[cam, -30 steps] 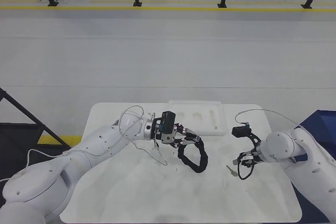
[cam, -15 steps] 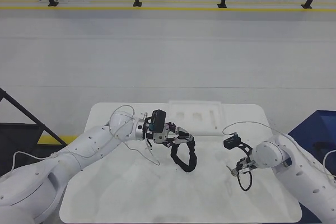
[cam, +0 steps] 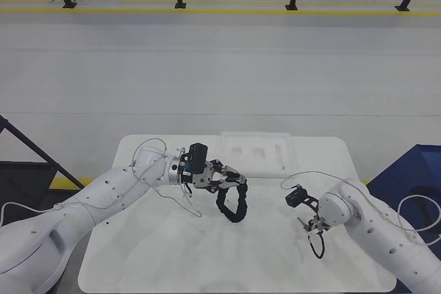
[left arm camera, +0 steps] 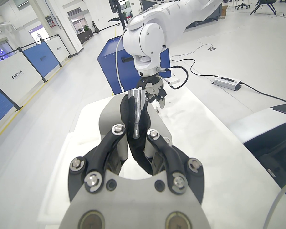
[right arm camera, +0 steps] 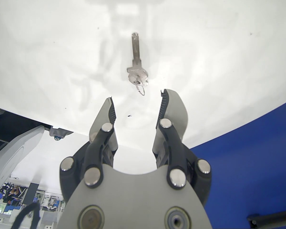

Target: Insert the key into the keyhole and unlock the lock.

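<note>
Clasping lock [left arm camera: 136, 107], left claw [left arm camera: 135, 135], key [right arm camera: 136, 59] on table [right arm camera: 50, 48]

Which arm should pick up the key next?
Right. The right gripper hovers open over the key lying on the table, while the left gripper is shut on the lock.

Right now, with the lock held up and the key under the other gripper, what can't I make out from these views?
Keyhole: left wrist view, the silver end of the lock points away from the camera; top view, too small.
Lower loop of the lock: left wrist view, behind the left gripper.
</note>
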Controlling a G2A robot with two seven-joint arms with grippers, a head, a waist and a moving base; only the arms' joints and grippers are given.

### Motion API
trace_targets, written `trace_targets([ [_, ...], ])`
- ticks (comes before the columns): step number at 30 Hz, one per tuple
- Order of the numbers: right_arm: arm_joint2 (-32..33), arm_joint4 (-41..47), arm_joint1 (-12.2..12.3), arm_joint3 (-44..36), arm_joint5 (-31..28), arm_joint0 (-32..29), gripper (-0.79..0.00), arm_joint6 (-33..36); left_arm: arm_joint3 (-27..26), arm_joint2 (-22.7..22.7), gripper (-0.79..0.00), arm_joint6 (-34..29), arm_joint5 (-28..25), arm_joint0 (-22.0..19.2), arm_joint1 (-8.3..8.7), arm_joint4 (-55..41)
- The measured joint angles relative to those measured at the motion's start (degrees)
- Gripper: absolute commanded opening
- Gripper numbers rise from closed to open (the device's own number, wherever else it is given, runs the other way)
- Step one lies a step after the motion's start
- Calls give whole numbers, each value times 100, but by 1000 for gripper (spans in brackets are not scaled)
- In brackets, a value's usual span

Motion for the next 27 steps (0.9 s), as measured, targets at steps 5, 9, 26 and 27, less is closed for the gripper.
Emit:
trace_targets([
  [5, -267, -154, -141, 264, 14, 228, -422, 190, -49, 0, -785, -5, -5, 0, 31, -24],
  [9, -410, -208, -233, 399, 24, 340, -422, 211, -47, 0, -785, -5, -5, 0, 30, -24],
  [26, -491, -202, -288, 538, -8, 408, -296, 204, -47, 0, -785, -5, -4, 0, 30, -23],
  [27, -486, -203, -288, 545, -18, 387, -299, 163, -47, 0, -785, -5, -4, 0, 30, -23],
])
